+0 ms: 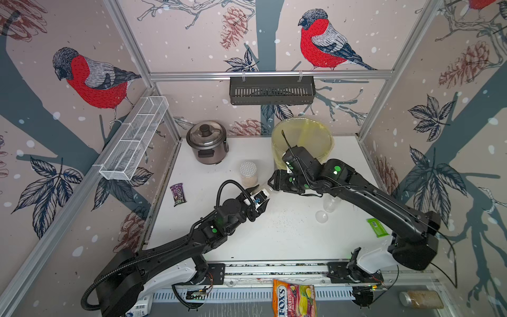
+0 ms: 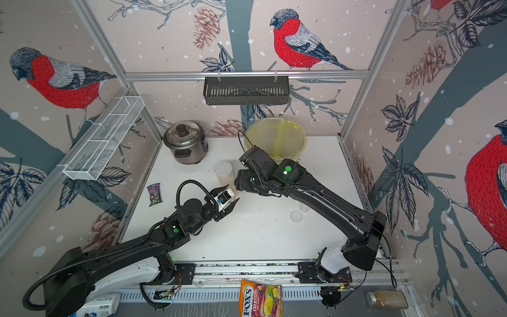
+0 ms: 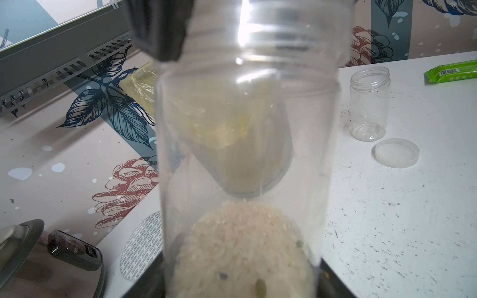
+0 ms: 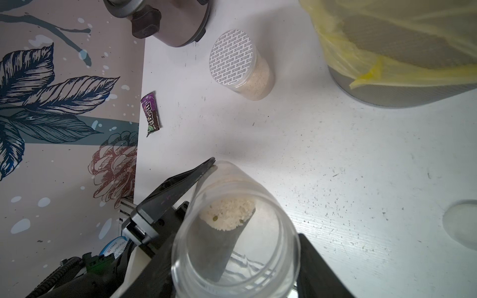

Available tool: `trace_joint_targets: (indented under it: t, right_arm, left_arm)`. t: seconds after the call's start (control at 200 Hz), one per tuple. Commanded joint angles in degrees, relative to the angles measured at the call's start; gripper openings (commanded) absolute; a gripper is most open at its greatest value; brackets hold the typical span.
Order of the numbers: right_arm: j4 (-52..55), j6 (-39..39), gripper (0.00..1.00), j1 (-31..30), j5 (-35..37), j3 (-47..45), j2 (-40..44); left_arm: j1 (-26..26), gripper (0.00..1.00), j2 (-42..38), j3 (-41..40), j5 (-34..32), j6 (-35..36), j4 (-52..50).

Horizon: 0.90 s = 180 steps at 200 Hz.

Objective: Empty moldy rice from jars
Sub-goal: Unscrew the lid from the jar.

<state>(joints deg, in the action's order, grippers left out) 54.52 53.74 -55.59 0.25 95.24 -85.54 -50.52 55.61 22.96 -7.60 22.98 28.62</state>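
A narrow clear jar [image 1: 266, 189] [image 3: 245, 116] hangs lidless and steeply tilted, mouth end up, above mid-table between both arms. Moldy rice [image 3: 245, 245] [image 4: 227, 212], with a few dark green specks, sits at its base end. My left gripper [image 1: 259, 196] [image 2: 229, 196] is shut on that base. My right gripper [image 1: 271, 182] [image 4: 235, 278] is closed against the open mouth end, a finger on each side. The wider jar [image 1: 248, 173] [image 4: 237, 64] with the silver dotted lid stands upright just behind, beige rice inside. An empty lidless jar [image 3: 369, 103] stands beside its clear lid [image 3: 396, 152] on the right.
The big bin with a yellow bag [image 1: 304, 134] stands at the back right, just behind my right arm. A rice cooker [image 1: 207, 141] is at the back left, a purple candy packet [image 1: 178, 195] at the left edge, a green packet [image 1: 378, 227] at the right.
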Motion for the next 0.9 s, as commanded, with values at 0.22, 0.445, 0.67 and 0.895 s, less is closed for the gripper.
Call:
trace_joint_targets:
  t: [0.22, 0.445, 0.67, 0.895]
  right_arm:
    - [3.50, -21.06, 0.39, 5.74, -11.99, 1.96, -0.71]
    - [2.74, -35.61, 0.34, 6.85, -13.78, 3.34, -0.09]
    - [4.56, -45.19, 0.28, 11.98, -20.14, 5.63, -1.03]
    - [3.83, -54.54, 0.30, 12.90, -27.79, 6.54, -1.63]
  left_arm:
    - [0.51, 0.00, -0.91, -1.60, 7.23, -5.60, 4.80]
    - [0.61, 0.00, -0.18, -1.70, 12.65, -7.68, 5.23]
    - [0.64, 0.00, 0.37, -2.28, 14.10, -8.17, 4.41]
    - [0.62, 0.00, 0.11, -3.13, 14.23, -8.50, 3.64]
